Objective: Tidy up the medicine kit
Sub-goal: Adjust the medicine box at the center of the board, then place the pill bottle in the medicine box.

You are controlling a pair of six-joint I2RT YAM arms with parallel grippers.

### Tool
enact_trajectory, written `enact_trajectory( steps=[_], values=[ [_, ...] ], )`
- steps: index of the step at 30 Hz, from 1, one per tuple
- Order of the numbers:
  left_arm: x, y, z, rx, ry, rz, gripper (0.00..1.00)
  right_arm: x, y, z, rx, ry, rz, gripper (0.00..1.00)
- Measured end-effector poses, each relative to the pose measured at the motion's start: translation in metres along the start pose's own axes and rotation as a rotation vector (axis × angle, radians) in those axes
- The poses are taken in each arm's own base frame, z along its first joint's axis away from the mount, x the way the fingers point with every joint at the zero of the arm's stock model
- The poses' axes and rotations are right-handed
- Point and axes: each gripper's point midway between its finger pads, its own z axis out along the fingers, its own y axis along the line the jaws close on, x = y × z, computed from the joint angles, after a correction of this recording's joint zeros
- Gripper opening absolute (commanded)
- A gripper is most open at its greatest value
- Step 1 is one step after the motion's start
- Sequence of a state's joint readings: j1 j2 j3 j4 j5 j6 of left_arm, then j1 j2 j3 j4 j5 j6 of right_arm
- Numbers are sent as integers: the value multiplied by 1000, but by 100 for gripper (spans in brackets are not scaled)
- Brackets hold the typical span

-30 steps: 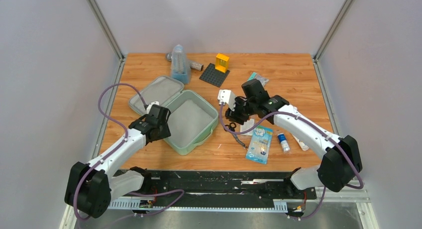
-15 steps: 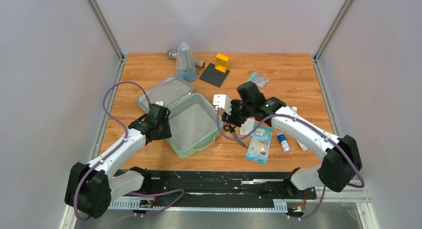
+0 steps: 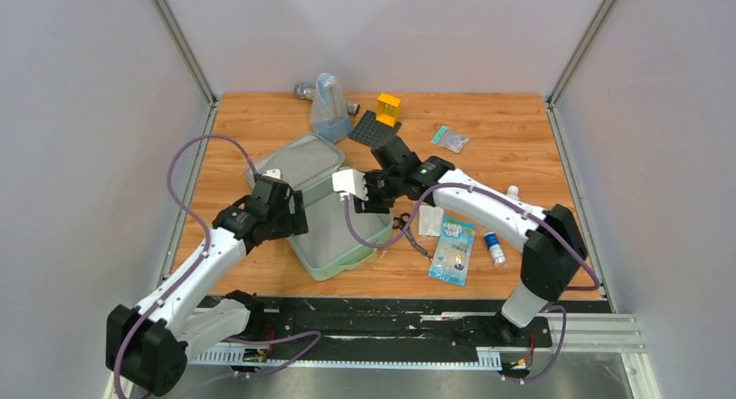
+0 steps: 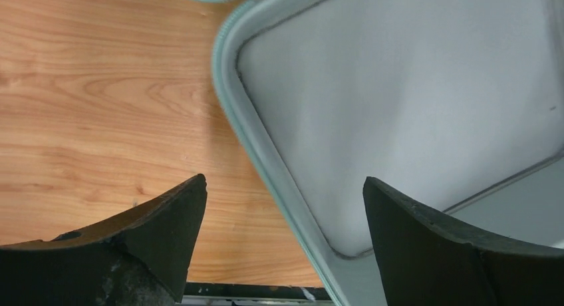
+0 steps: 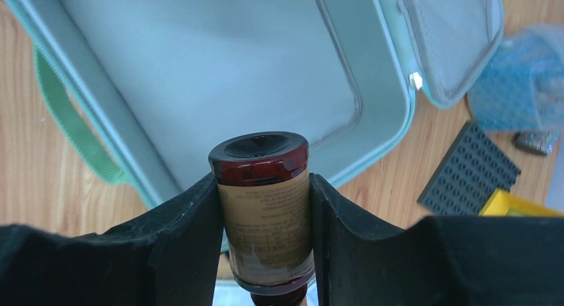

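The medicine kit lies open: its mint-green tray point(image 3: 334, 243) sits at the table's middle, and its lid point(image 3: 295, 160) lies flat behind it. My left gripper point(image 3: 291, 219) is open at the tray's left rim. In the left wrist view that rim point(image 4: 266, 166) runs between the spread fingers point(image 4: 166, 219) of this gripper point(image 4: 284, 193), and neither touches it. My right gripper point(image 3: 375, 199) hovers over the tray's far right corner. It point(image 5: 263, 179) is shut on a dark amber bottle point(image 5: 266, 213) with a beige label, above the bare tray point(image 5: 219, 66).
A dark studded baseplate point(image 3: 373, 130) with a yellow brick point(image 3: 388, 108) and a bluish pouch point(image 3: 327, 104) stand at the back. Right of the tray lie scissors point(image 3: 404, 221), a white packet point(image 3: 430, 221), a blue packet point(image 3: 453, 250) and a small vial point(image 3: 493, 247).
My left gripper has opened at the tray's rim after turning the tray. The right gripper has carried the bottle leftward until it hangs over the tray.
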State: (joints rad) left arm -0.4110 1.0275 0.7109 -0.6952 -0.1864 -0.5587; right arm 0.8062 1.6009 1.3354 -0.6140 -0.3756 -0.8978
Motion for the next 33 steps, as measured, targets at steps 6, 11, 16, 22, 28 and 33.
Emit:
enact_trajectory(
  steps=[6, 11, 16, 22, 28, 33],
  values=[
    [-34, 11, -50, -11, -185, -109, 100, -3, -7, 51, -78, 11, -105, 33],
    [-43, 27, -79, -51, -267, -198, 100, -3, -9, 94, -147, -7, -197, 33],
    [-40, 38, -83, -117, -257, -228, 100, -9, -13, 130, -180, -40, -288, 36],
    [-34, 47, -81, -173, -232, -262, 100, -17, 0, 169, -229, -74, -390, 37],
    [-30, 56, -79, -216, -234, -326, 100, -28, 18, 192, -263, -100, -448, 39],
    [-20, 68, -72, -263, -212, -362, 100, -43, 20, 204, -250, -138, -476, 42]
  ],
)
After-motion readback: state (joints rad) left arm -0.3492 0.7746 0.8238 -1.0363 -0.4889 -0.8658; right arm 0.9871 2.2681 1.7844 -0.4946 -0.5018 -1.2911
